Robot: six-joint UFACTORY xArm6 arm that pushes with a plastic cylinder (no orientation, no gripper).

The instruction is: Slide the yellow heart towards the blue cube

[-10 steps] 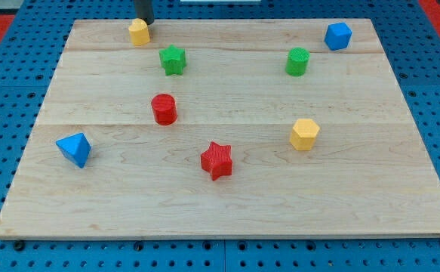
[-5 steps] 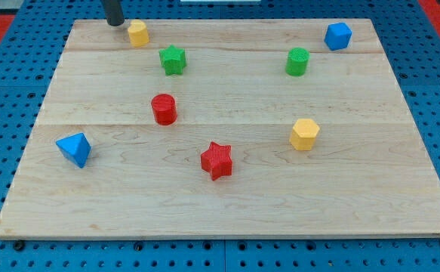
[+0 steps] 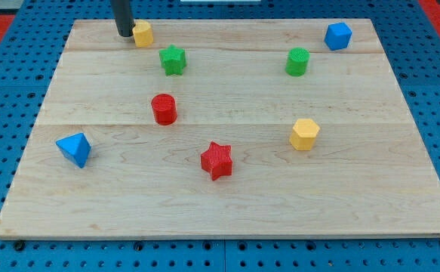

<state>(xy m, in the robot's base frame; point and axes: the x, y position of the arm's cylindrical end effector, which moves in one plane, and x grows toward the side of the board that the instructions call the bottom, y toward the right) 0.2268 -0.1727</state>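
The yellow heart (image 3: 143, 33) lies near the board's top edge, left of centre. My tip (image 3: 123, 34) stands right at its left side, touching or nearly touching it. The blue cube (image 3: 338, 35) sits at the board's top right corner, far to the right of the heart. The rod runs up out of the view's top.
A green star (image 3: 173, 59) lies just below and right of the heart. A green cylinder (image 3: 297, 61) sits left of and below the blue cube. A red cylinder (image 3: 164, 109), red star (image 3: 216, 159), yellow hexagon (image 3: 304, 134) and blue pyramid-like block (image 3: 75, 148) lie lower down.
My tip has moved from behind the heart round to its left side. The heart has shifted slightly to the right.
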